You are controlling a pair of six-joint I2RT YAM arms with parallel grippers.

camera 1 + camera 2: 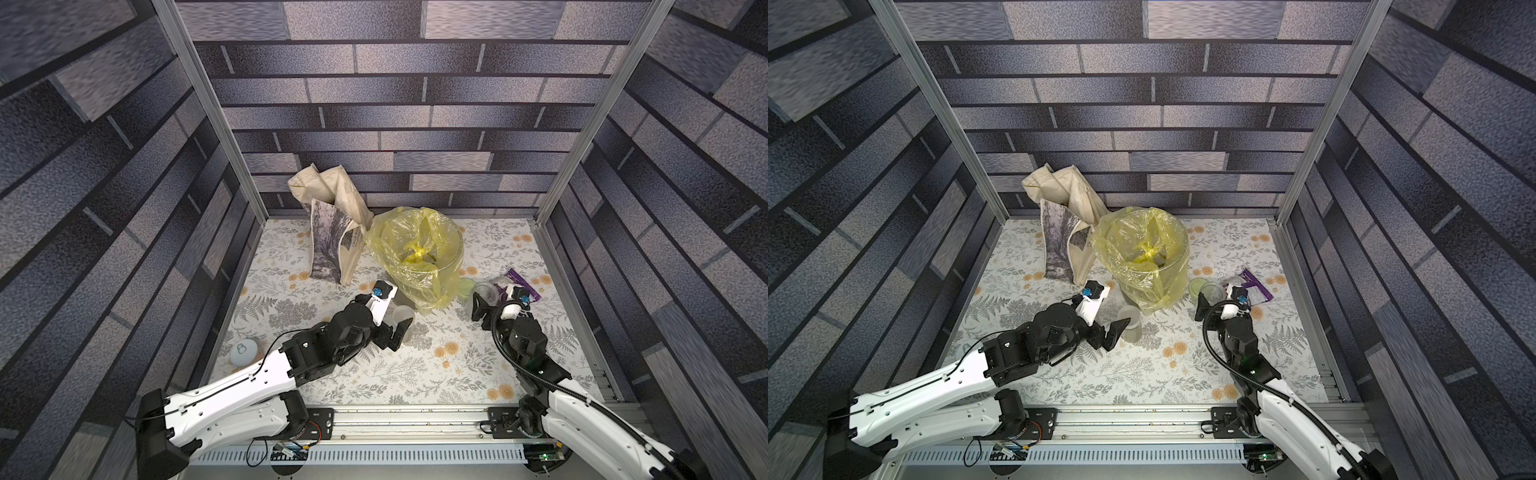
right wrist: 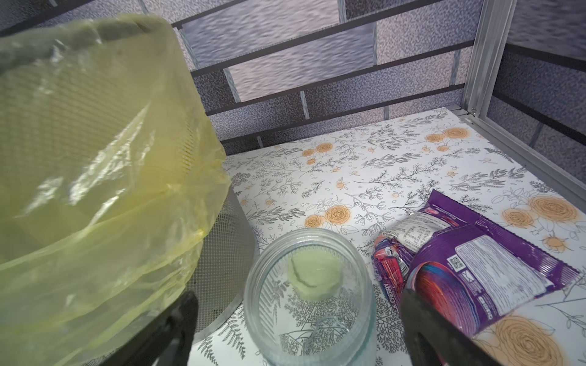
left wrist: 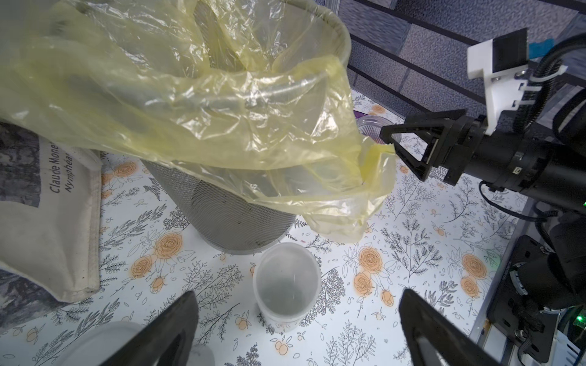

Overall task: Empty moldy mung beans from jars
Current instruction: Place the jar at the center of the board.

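A slim clear jar [image 3: 287, 285] stands upright and lidless on the flowered table, looking empty. My left gripper [image 3: 299, 293] is open, one finger on each side of the jar and not touching it; in a top view it [image 1: 397, 330] is just in front of the bucket. A wider ribbed jar [image 2: 309, 304] also stands open and looks empty, between the open fingers of my right gripper [image 2: 298, 296]. Its pale green lid [image 1: 467, 286] lies beside it. Another jar [image 1: 245, 352] with a whitish lid stands at the far left. No mung beans show in the open jars.
A grey mesh bucket [image 3: 222, 218] lined with a yellow plastic bag [image 1: 415, 245] stands between the arms, a cream cloth tote [image 1: 332, 237] to its left. Purple snack packets [image 2: 475, 269] lie right of the ribbed jar. Metal frame posts and brick-pattern walls close in three sides.
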